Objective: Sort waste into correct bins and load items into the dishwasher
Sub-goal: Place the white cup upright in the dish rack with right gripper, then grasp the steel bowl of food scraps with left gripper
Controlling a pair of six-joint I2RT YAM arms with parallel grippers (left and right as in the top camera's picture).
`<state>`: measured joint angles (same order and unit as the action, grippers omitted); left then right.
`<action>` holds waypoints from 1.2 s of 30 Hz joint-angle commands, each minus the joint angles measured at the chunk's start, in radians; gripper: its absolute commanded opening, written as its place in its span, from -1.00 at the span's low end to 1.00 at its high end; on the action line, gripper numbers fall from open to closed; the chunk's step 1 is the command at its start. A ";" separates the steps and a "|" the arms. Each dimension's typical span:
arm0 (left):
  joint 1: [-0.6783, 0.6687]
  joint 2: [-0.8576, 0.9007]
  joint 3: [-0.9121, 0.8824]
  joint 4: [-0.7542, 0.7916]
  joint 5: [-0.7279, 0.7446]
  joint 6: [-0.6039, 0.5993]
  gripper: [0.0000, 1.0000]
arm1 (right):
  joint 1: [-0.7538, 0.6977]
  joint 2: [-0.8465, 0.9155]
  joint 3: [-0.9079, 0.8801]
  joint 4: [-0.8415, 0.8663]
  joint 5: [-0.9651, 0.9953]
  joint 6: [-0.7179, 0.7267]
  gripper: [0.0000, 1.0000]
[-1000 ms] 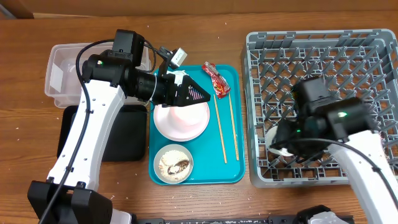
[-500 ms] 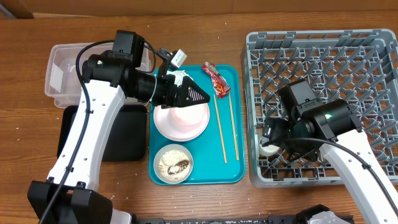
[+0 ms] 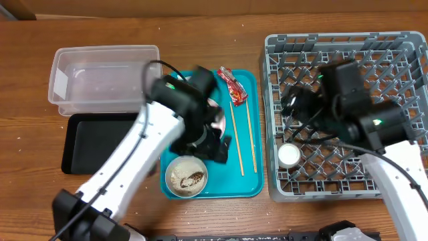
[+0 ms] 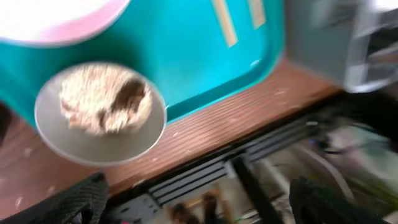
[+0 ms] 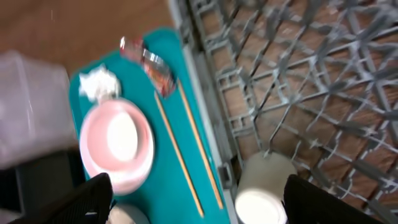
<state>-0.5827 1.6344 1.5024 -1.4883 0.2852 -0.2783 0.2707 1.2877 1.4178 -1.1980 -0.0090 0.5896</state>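
Right claw (image 5: 200,208) near white cup (image 5: 263,196), apart

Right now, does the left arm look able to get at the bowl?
Probably yes. The open left claw hangs close by the bowl, nothing covers the bowl, and the plate and chopsticks lie apart from it.

Teal tray on brown wood-grain table (image 3: 200,27) under and around the left pincer (image 4: 199,205), evenly lit, with dark rails (image 4: 186,177) past its edge, close ahead of that pincer.
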 commanded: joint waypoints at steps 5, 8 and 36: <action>-0.067 -0.020 -0.235 0.154 -0.173 -0.243 0.55 | -0.182 -0.020 0.030 0.002 -0.106 0.004 0.80; -0.067 -0.020 -0.316 0.260 -0.173 -0.254 0.40 | -0.195 -0.019 0.029 -0.003 -0.124 -0.049 0.84; -0.126 0.034 -0.468 0.545 -0.286 -0.249 -0.18 | -0.195 -0.019 0.026 -0.030 -0.124 -0.048 1.00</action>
<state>-0.6880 1.6375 1.0492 -0.9550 0.0235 -0.5232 0.0784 1.2846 1.4231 -1.2304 -0.1272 0.5491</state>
